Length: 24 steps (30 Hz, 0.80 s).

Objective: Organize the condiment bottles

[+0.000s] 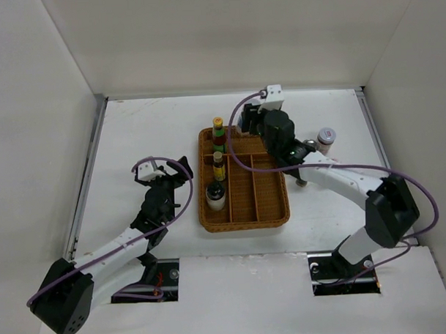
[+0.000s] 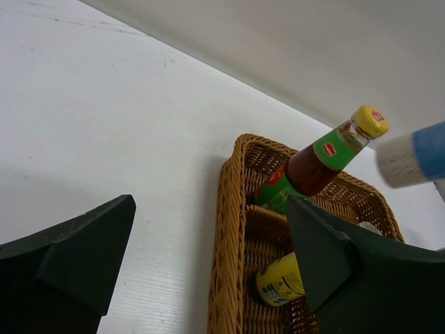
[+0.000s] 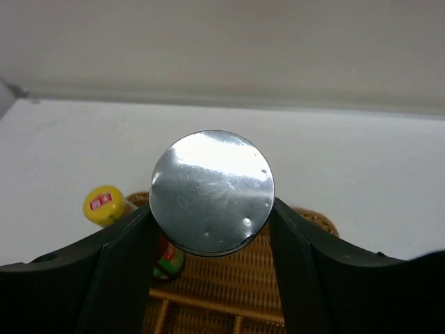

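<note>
The brown wicker tray [image 1: 272, 202] lies mid-table. Its left column holds a yellow-capped sauce bottle [image 1: 218, 130] at the far end, a second one [image 1: 218, 166] in front of it and the dark-and-white squat bottle [image 1: 216, 196] nearest. My right gripper [image 1: 249, 123] is shut on the silver-lidded jar [image 3: 212, 191] and holds it above the tray's far end [image 3: 229, 296], right of the far bottle's yellow cap [image 3: 104, 205]. My left gripper [image 1: 176, 168] is open and empty, above the table left of the tray; its view shows the tray rim [image 2: 229, 229] and the far bottle [image 2: 327, 149]. The pink-capped jar [image 1: 325, 139] stands right of the tray.
White walls close in the table on the left, back and right. The right arm [image 1: 333, 178] stretches from the near right across to the tray. A blurred white-and-blue object [image 2: 414, 156] shows at the right edge of the left wrist view.
</note>
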Each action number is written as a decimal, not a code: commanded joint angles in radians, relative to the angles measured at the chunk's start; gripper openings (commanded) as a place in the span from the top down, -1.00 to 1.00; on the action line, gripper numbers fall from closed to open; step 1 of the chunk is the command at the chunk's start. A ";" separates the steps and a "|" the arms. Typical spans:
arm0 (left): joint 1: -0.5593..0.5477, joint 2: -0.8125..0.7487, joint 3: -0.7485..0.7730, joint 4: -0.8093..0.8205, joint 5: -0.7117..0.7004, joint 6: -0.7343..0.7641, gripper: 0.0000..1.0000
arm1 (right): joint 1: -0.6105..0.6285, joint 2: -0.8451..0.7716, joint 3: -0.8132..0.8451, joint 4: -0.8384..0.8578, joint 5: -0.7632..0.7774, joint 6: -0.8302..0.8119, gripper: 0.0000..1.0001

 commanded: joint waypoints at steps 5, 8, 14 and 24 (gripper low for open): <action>0.008 -0.021 -0.016 0.048 0.009 -0.016 -0.81 | 0.013 0.117 0.042 0.087 -0.021 0.019 -0.12; 0.009 -0.014 -0.014 0.053 0.009 -0.016 -0.81 | 0.018 0.153 0.026 0.084 -0.029 0.041 -0.12; 0.008 0.006 -0.006 0.055 0.015 -0.016 -0.81 | 0.023 0.194 0.011 0.086 -0.042 0.077 -0.16; 0.006 0.011 -0.006 0.056 0.025 -0.019 -0.81 | 0.046 0.263 0.020 0.055 -0.046 0.095 -0.57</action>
